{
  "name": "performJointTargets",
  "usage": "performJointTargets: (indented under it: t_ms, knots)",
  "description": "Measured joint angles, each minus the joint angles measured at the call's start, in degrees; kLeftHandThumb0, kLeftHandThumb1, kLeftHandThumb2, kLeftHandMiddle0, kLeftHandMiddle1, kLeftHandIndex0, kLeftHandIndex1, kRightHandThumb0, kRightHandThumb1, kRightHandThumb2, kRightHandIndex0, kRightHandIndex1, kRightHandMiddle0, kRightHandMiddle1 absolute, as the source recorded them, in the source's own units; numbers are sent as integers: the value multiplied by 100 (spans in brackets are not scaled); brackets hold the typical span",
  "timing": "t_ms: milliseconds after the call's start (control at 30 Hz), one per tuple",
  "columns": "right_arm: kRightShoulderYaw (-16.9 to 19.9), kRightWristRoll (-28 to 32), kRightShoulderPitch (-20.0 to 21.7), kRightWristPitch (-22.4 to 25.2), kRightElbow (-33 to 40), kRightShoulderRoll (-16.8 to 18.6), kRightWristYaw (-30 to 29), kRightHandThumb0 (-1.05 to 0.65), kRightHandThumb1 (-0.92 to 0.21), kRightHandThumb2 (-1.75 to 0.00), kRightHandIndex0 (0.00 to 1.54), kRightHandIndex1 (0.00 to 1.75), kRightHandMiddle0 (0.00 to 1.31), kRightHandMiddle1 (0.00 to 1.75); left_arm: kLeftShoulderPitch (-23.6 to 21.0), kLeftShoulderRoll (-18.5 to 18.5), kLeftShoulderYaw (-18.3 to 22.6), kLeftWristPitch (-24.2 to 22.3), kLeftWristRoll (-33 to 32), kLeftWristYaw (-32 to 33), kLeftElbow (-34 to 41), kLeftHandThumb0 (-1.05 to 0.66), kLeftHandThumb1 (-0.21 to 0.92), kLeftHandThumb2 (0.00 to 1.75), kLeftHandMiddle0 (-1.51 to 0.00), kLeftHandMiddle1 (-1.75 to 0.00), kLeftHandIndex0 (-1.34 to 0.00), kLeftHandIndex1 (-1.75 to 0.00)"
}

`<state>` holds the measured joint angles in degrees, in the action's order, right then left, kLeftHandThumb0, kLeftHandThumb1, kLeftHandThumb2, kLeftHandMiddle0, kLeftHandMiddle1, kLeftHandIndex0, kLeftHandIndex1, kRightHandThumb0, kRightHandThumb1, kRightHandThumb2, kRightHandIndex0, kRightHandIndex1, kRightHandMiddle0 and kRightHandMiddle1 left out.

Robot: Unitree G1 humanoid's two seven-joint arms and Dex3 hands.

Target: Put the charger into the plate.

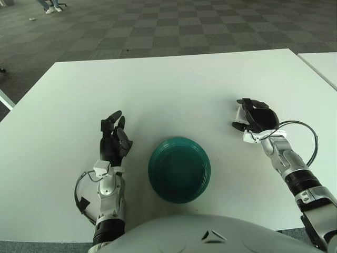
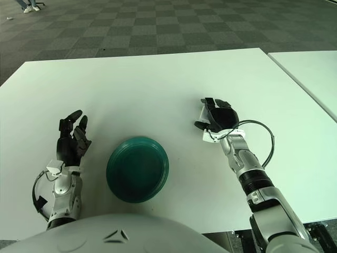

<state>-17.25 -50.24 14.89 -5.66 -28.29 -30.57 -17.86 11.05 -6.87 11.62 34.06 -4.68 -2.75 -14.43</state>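
No text, label, brand, number or sign can be read on anything in either view of the scene.

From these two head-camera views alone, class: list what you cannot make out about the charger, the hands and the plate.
1. Charger: only a white sliver shows; the right hand covers it in both views, so its shape is unknown.
2. Whether the charger has left the table: hidden by the same hand.
3. Inside of the green plate: it looks bare.
4. Left hand, left of the plate: table contact is unclear.
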Motion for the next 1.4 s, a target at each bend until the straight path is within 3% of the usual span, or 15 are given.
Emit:
performJointTargets:
  t_ms: [367,867,1400]
  knots:
    - [-61,8,127,-44,-88,-52,281,-105,-92,-63,30,1,0,78,4,-3,-27,1,0,1,0,-86,92,94,-38,-6,0,-104]
    - [-255,4,146,-828,202,-901,1169,-105,-92,-70,32,1,0,73,21,-3,-36,9,-113,-102,2,-88,92,91,-37,-5,0,-108]
    - [-227,352,234,-1252,300,-1198,1901,-105,-92,-65,35,3,0,79,46,-7,-58,101,-127,-79,16,-86,92,91,-37,-5,0,-104]
